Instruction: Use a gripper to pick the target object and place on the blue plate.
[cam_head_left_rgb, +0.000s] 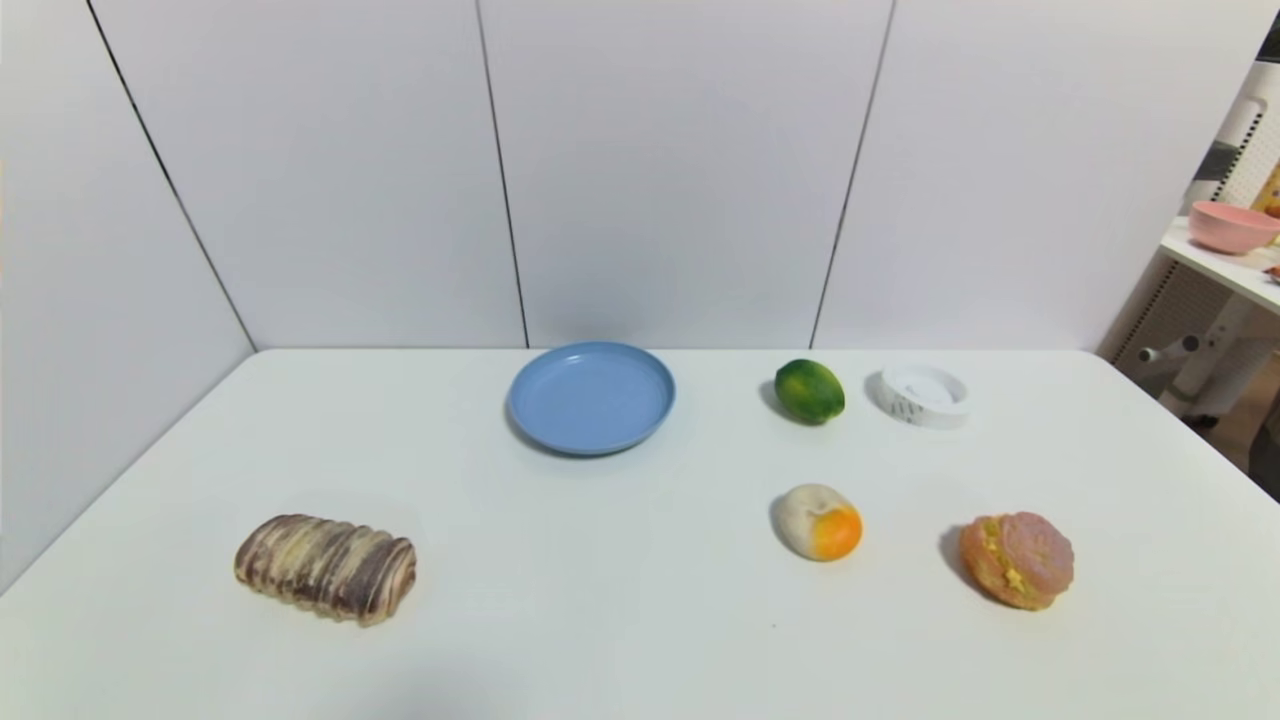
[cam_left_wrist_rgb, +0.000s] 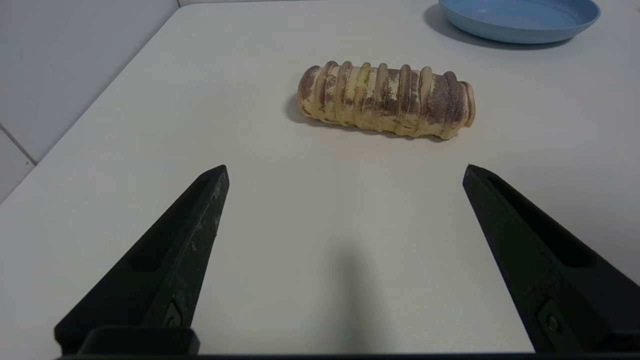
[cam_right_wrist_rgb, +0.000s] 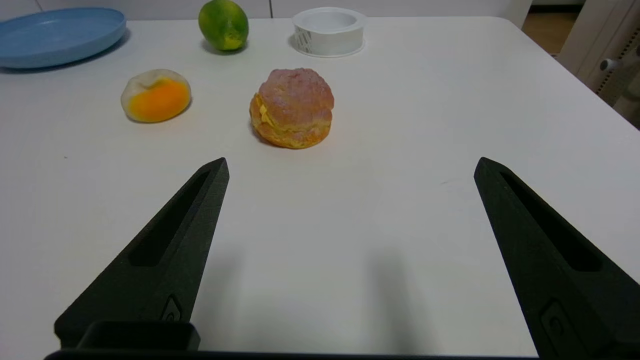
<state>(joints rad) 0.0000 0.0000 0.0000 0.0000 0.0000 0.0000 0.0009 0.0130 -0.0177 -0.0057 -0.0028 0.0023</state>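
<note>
Starting on my left, my left gripper (cam_left_wrist_rgb: 346, 170) is hanging level above the near part of the white table (cam_head_left_rgb: 620, 600), its two dark fingers (cam_left_wrist_rgb: 185, 240) standing spread wide with nothing between them. Just ahead of it the long brown-striped bread loaf (cam_head_left_rgb: 326, 567) is lying crosswise on the tabletop, well apart from everything else. Moving along, the blue plate (cam_head_left_rgb: 591, 397) is sitting bare toward the far middle of the table, near the back wall. Next, right of the plate, the green lime (cam_head_left_rgb: 809, 391) is resting at the far side, and the small white round dish (cam_head_left_rgb: 922, 395) is sitting just beside it, further right. Nearer to me, the smooth white-and-orange ball (cam_head_left_rgb: 820, 521) is lying in front of the lime. And right of that ball is what I am after: the target object (cam_head_left_rgb: 1017, 559), the bumpy pinkish bun with its yellow filling showing, sitting on the table's near right part, well apart from the plate. My right gripper (cam_right_wrist_rgb: 351, 165) is hovering level in front of the bun, not touching it, fingers (cam_right_wrist_rgb: 175, 250) also standing wide apart and gripping nothing.
</note>
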